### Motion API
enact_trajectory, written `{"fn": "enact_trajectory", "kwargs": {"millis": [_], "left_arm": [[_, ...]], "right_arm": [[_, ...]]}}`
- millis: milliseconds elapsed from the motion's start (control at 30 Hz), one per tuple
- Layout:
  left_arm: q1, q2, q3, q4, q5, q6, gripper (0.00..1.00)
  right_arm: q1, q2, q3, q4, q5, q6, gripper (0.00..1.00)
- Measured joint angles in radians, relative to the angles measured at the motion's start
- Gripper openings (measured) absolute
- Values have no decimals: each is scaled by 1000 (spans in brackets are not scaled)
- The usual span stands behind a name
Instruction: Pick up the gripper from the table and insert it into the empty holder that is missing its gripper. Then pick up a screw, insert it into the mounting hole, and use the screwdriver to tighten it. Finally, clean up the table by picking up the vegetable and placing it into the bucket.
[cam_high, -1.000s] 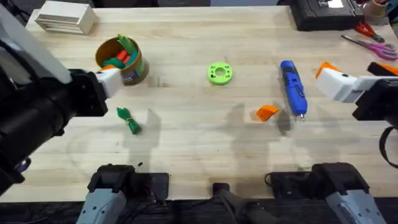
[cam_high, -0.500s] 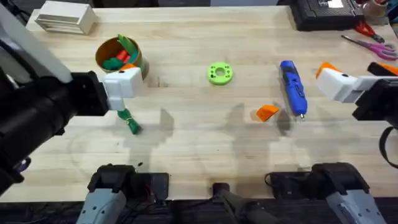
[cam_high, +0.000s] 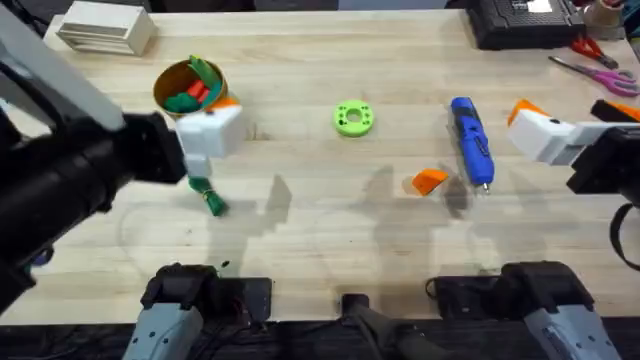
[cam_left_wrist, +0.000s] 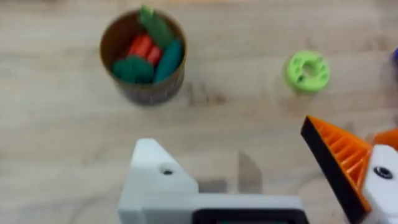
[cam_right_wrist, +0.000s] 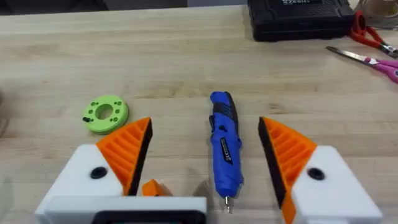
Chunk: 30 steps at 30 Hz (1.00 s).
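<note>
Gripper tip (cam_high: 429, 181) – the loose orange wedge – lies mid-tabletop toward the right, just beside the blue screwdriver (cam_high: 471, 142). Leftmost, the left claw (cam_high: 208, 135), open and missing one pad, has swung rightward in front of the bucket (cam_high: 192, 95) near the far-left corner – apparently heading for the wedge. The right claw (cam_right_wrist: 202, 155) hangs open.

Pale plank table (cam_high: 320, 215) with bucket (cam_high: 190, 95), lime ring (cam_high: 353, 118), screwdriver (cam_high: 471, 141), orange gripper (cam_high: 429, 181), vegetable (cam_high: 207, 196).

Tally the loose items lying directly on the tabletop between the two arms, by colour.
Orange: 1, the gripper
Blue: 1, the screwdriver
Lime green: 1, the ring
Dark green: 1, the vegetable
Total: 4
</note>
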Motion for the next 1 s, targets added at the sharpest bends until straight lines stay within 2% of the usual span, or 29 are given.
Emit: {"fn": "enact_trajectory", "kwargs": {"millis": [200,433,767,1000], "left_arm": [[-14,-65,-142,227,55,-3,987],[-78,-283,-385,452,131,-3,987],[-125,-507,-648,622,177,-4,987],[-142,-568,-783,758,183,-7,987]], "right_arm": [[0,0,0,0,0,0,989],[0,0,0,0,0,0,990],[0,0,0,0,0,0,990],[0,0,0,0,0,0,989]]}}
